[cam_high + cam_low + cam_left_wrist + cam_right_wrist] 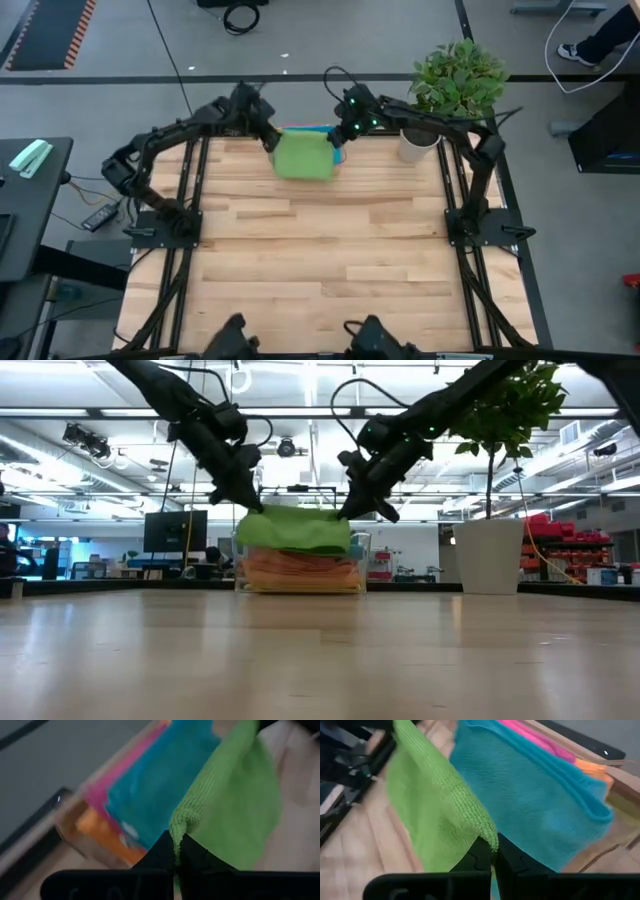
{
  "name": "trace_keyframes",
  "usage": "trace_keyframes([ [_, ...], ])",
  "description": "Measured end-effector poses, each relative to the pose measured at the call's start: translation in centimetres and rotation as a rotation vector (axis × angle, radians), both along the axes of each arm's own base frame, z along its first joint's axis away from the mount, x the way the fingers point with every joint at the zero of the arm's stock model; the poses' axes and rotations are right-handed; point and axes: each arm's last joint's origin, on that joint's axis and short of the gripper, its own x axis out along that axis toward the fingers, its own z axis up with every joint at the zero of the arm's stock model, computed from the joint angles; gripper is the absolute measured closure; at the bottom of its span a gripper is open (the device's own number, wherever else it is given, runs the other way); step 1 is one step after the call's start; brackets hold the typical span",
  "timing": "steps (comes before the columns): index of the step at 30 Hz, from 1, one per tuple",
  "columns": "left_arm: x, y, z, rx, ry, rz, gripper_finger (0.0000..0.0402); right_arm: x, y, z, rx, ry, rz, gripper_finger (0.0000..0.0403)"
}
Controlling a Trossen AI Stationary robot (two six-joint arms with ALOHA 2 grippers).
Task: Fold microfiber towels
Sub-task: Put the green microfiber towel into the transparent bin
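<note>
A green microfiber towel [303, 157] hangs stretched between my two grippers at the table's far edge, clear of the tabletop [295, 528]. My left gripper [270, 143] is shut on its left upper corner and my right gripper [338, 140] on its right upper corner. Just behind it, a stack of folded towels lies in a clear tray [300, 572], with blue on top [535, 790] and pink [102, 787] and orange [100, 827] below. My left gripper pinches one upper corner of the green towel [179, 827] between its two fingers [162, 852], coming in slanting down from the left. The cloth bunches at the fingertips and hangs below, lifted clear of the table. My right gripper pinches the other upper corner [489, 834] between its two fingers [479, 852], slanting down from the right. The upper edge runs across to the other gripper, sagging slightly, and the towel hangs below it.
A potted plant in a white pot [420, 145] stands right of the tray at the far right. The wooden tabletop [320, 260] stretches toward the near edge in front of the hanging towel.
</note>
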Motion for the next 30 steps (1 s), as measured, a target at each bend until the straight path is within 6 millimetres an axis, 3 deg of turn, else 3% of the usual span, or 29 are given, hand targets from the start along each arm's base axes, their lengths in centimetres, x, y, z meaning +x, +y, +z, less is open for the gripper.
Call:
trace_keyframes([
  [5, -0.6, 3.4, 1.7, 0.046, -0.017, -0.02, 0.0391, 0.5, -2.5, 0.8, -0.006, -0.018, -0.051, 0.0396],
  [8, -0.3, 4.4, 1.1, -0.008, 0.019, -0.063, 0.0391, 0.2, -3.5, 0.9, 0.015, -0.012, -0.087, 0.0396],
  [16, 1.4, 4.8, -1.5, -0.091, 0.036, -0.164, 0.039, -0.6, -3.9, 0.6, 0.037, 0.045, -0.135, 0.0396],
  [24, 1.5, 5.9, -2.2, -0.016, 0.041, -0.161, 0.0385, -0.6, -4.1, 0.4, -0.049, 0.086, -0.136, 0.0394],
  [30, 1.2, 6.1, -2.2, -0.015, 0.05, -0.157, 0.0391, -0.7, -4.3, 0.6, -0.069, 0.08, -0.135, 0.0326],
])
